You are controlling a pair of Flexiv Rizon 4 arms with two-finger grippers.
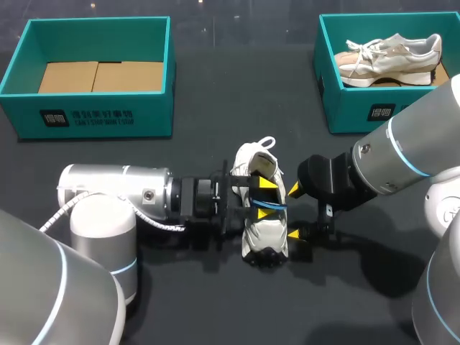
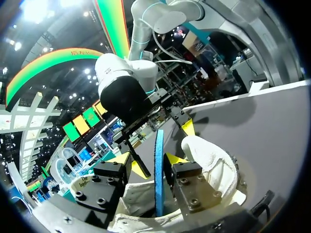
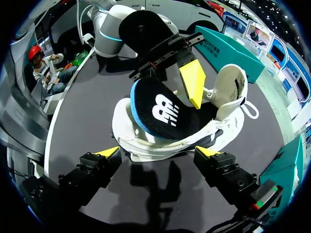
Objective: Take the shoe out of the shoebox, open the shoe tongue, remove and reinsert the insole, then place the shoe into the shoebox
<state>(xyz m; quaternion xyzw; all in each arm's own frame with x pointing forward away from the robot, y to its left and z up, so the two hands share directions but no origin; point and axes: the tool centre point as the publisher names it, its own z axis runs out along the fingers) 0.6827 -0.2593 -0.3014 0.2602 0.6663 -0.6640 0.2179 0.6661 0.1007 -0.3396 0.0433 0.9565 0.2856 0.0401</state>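
We have the white fabric shoe (image 1: pixel 263 228) lying on the black table (image 1: pixel 215 302), in the open space between our two arms where both can reach it. It is well apart from either box.

Our left gripper (image 1: pixel 264 198) is part open around the black foam insole with the blue edge (image 3: pixel 160 111). One yellow finger (image 3: pixel 193 82) stands off from its printed face and the other sits behind it (hidden from the right wrist, though the left wrist view shows the insole edge-on between the two tips). One end of the insole bows clear of the shoe while the other is tucked inside. We judge this to be the removing or reinserting step, but we cannot tell which.

Our right gripper (image 1: pixel 294 211) is spread wide and holds nothing. It sits just beside the shoe, which lies ahead of its fingers and not between them, so it is probably there to steady the shoe against the pull.

The empty teal cardboard shoebox (image 1: pixel 97 21) waits at far left. The other teal box (image 1: pixel 352 108), at far right, holds a second pale shoe (image 1: pixel 392 57).
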